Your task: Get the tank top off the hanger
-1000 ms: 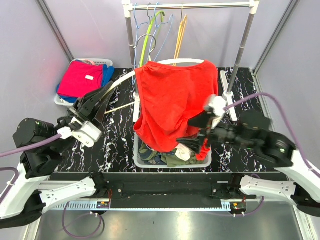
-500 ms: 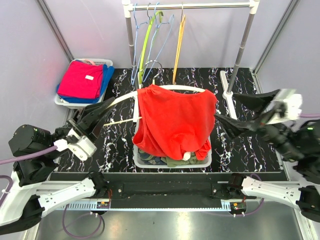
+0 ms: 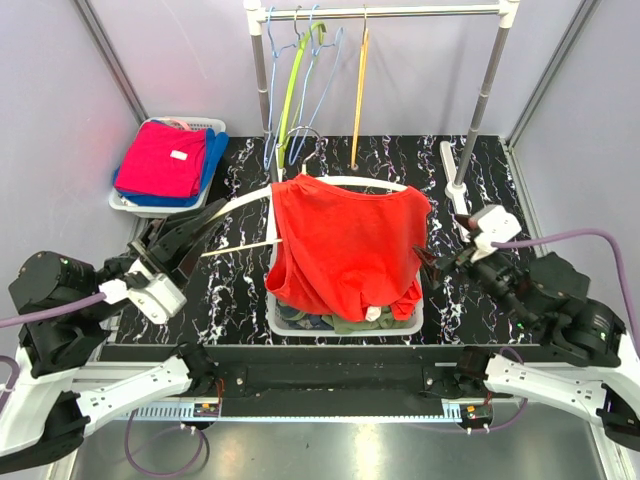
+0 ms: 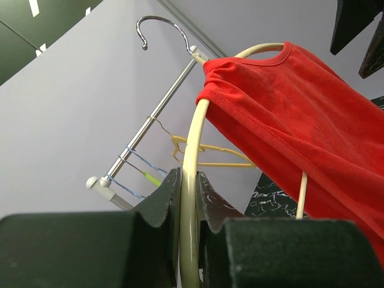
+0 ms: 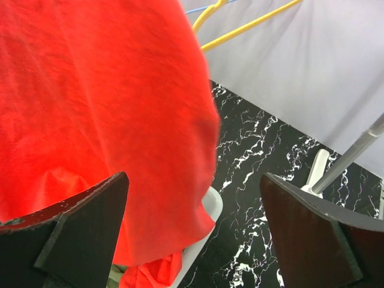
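Observation:
The red tank top (image 3: 345, 250) hangs over a cream hanger (image 3: 240, 203) with a metal hook (image 3: 303, 134), its hem draping into a white basket (image 3: 272, 312). My left gripper (image 3: 203, 226) is shut on the hanger's left arm; the left wrist view shows the cream bar (image 4: 191, 156) pinched between my jaws (image 4: 189, 183), with the tank top (image 4: 288, 114) on the hanger above. My right gripper (image 3: 438, 262) is open and empty just right of the tank top's lower right edge. In the right wrist view (image 5: 193, 180) its jaws stand wide apart beside the red cloth (image 5: 102, 108).
The basket (image 5: 211, 207) holds several other garments. A clothes rail (image 3: 380, 12) at the back carries several empty hangers (image 3: 300, 70). Its right post (image 3: 482, 90) stands on a white foot (image 3: 455, 195). A second basket with folded red and blue clothes (image 3: 165, 160) sits at the back left.
My right gripper let go of the tank top's lower right, swung out to the far right, then came back beside the cloth, open. The hanger and tank top dropped lower.

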Controlling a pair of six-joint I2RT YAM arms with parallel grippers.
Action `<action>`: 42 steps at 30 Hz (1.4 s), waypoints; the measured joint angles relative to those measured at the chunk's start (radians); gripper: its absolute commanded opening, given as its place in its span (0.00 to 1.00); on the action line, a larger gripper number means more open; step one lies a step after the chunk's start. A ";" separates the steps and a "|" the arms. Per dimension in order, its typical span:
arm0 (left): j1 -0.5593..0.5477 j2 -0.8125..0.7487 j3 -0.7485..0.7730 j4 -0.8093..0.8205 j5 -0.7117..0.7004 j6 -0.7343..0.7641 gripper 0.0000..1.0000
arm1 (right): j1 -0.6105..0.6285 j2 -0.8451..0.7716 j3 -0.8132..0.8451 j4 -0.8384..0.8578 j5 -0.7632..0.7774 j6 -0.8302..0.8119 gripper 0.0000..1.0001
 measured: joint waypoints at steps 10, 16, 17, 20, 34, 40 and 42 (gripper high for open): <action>0.028 -0.010 0.069 -0.013 0.024 -0.043 0.00 | 0.000 0.030 -0.035 0.032 -0.047 0.003 0.81; 0.038 -0.010 0.093 -0.032 0.044 -0.061 0.00 | 0.000 0.100 -0.035 0.054 -0.089 -0.006 0.53; 0.039 -0.010 0.093 -0.037 0.044 -0.062 0.00 | 0.000 0.102 -0.035 0.054 -0.093 -0.007 0.47; 0.042 -0.011 0.093 -0.048 0.044 -0.065 0.00 | 0.000 0.099 -0.033 0.055 -0.109 -0.007 0.06; 0.051 -0.030 0.084 -0.029 0.032 -0.065 0.00 | 0.000 -0.086 -0.038 0.044 0.154 0.063 0.00; 0.064 -0.030 0.083 -0.029 0.032 -0.071 0.00 | 0.001 -0.073 -0.037 -0.024 0.262 0.119 0.00; 0.071 -0.030 0.083 -0.029 0.032 -0.075 0.00 | 0.001 -0.051 -0.037 -0.042 0.271 0.137 0.00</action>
